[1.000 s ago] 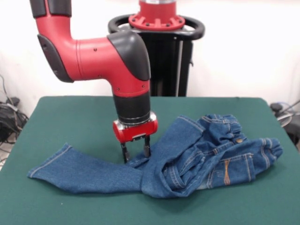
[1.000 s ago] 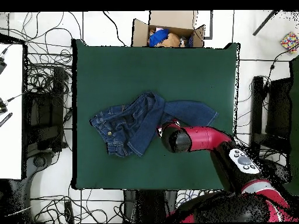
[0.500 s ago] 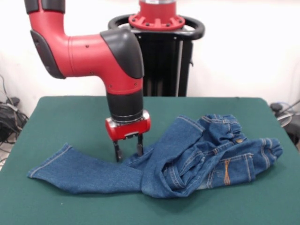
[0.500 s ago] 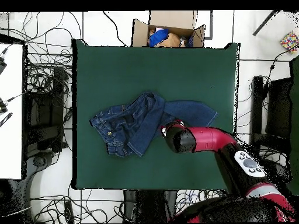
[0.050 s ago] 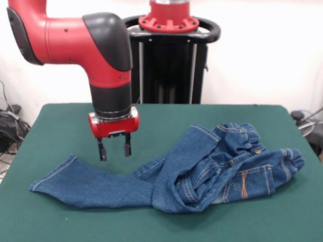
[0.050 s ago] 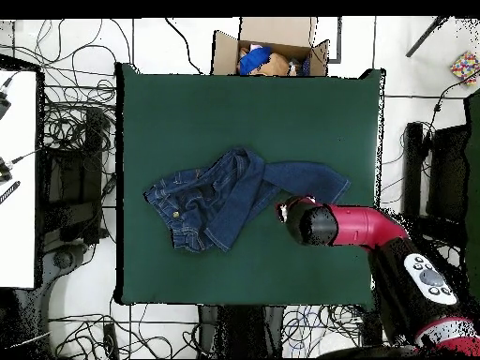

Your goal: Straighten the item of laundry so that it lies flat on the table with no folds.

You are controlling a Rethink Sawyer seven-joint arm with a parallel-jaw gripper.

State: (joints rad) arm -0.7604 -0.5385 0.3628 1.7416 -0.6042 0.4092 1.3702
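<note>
The blue denim jeans (image 5: 202,169) lie crumpled on the green table (image 5: 65,126). One leg stretches out flat to the left (image 5: 86,184), while the waistband and the other leg are bunched and folded at the right. In the overhead view the jeans (image 6: 220,197) lie near the table's middle (image 6: 187,103). My gripper (image 5: 114,149) hangs open and empty just above the outstretched leg, clear of the cloth. From above, the arm's wrist (image 6: 314,223) hides the fingers.
An open cardboard box (image 6: 272,52) with toys stands beyond the table's edge in the overhead view. Cables cover the floor around the table. The black pedestal (image 5: 171,65) rises behind the table's far side.
The gripper has lifted off the jeans and moved left in the front view, away from the bunched part. It holds nothing, and the jeans lie as before.
</note>
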